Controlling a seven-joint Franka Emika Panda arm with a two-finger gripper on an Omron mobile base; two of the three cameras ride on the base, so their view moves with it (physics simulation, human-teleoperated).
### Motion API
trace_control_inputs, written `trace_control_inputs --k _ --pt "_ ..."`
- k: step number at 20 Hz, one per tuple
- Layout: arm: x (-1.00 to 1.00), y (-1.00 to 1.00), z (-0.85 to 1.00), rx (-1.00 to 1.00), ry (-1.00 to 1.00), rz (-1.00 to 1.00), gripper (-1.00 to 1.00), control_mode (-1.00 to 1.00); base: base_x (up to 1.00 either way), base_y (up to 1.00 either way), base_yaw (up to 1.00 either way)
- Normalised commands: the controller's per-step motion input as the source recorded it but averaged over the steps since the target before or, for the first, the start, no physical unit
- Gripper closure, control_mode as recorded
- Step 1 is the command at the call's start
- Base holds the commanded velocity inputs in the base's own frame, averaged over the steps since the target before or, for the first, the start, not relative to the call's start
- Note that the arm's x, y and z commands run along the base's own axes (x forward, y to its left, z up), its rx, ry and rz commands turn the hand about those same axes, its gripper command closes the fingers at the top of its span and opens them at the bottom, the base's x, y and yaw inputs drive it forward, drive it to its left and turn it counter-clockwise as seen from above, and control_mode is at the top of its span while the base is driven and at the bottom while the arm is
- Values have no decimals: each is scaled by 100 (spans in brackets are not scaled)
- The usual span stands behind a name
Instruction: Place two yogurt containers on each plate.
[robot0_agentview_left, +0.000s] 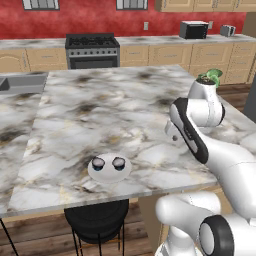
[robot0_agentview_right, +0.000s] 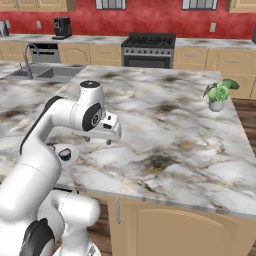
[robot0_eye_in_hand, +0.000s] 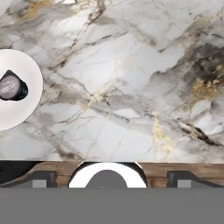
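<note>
White and round, the shallow grey-rimmed plate sits near the front edge of the marbled stone surface with two small blue, pale-topped yogurt cups side by side on it; that plate looks finished; the two-finger claw hangs released and empty just beside the plate, above bare stone; a second plate and its cups, I judge, remain to be done.
</note>
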Motion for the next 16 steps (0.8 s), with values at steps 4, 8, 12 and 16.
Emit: trace_control_inputs --k 4,8,12,16 --pt "-6 0 0 0 0 0 -100 100 -23 0 0" --pt "0 0 0 0 0 0 -100 100 -89 0 -1" --pt "0 0 0 0 0 0 -100 100 -95 46 -1" --pt "0 0 0 0 0 0 -100 100 -24 100 0"
